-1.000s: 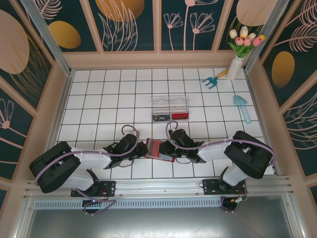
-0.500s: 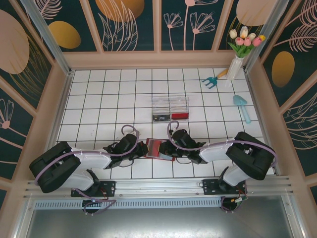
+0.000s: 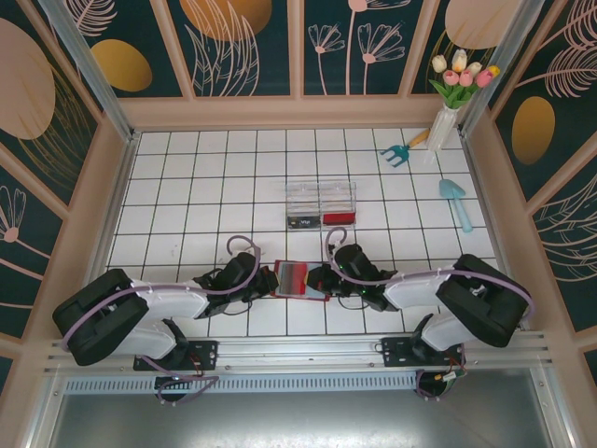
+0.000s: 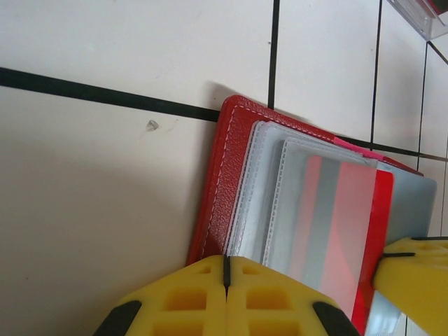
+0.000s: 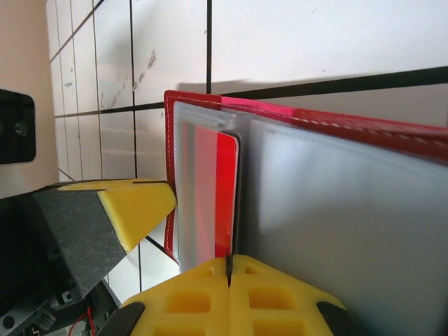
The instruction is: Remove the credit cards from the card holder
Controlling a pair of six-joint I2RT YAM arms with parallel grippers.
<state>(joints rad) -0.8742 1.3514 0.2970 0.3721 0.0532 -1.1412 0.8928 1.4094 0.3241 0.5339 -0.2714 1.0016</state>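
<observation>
The card holder (image 3: 297,279) lies open on the tabletop (image 3: 187,187) near its 6 o'clock edge, with a clear tray (image 3: 321,205) at the holder's 12 o'clock. The left fingers (image 4: 175,301) are pinched together on its 9 o'clock edge, and the right fingers (image 5: 280,297) are pinched on the red edge of a card near the holder's middle

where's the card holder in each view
top external: card holder low centre, between left gripper and right gripper.
left wrist: card holder centre-right, open, red edge on its left.
right wrist: card holder centre to right, red edge on top.
shared landmark: black grid lines of the white table.
</observation>
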